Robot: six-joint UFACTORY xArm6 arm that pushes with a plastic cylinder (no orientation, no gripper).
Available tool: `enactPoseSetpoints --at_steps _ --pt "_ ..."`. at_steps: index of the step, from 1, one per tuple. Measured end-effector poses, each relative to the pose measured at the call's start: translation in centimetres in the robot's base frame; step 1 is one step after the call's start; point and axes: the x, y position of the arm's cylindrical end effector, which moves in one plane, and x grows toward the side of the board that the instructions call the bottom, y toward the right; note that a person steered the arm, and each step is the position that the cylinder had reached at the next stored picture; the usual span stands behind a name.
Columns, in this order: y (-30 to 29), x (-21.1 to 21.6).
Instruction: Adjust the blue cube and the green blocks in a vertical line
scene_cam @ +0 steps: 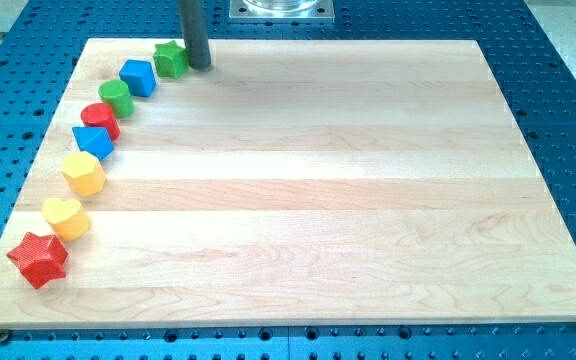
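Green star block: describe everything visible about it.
The green star block is a small, solid-looking star, bright green with a matte finish, lying flat near the wooden board's top-left edge. It heads the curved row of blocks; the blue cube sits just below-left. My tip stands against its right side.

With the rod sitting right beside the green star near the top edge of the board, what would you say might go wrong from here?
1. My tip sits just right of the green star-shaped block, close to the wooden board's top edge; a careless push might send it off.
2. The blue cube and green round block are packed tightly, so pushing one likely shifts the other.
3. The red round block lies close below and could get nudged.
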Motion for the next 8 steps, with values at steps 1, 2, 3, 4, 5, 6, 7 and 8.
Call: enactPoseSetpoints --at_steps 1,2,3,4,5,6,7,8 --pt "-1.8 0.0" --pt "-2.6 0.0" --pt "-0.8 0.3" --pt "-0.3 2.6" --pt "-0.3 4.2" --pt "-0.9 4.2" --pt "-1.5 4.2" --pt "-2.3 4.2"
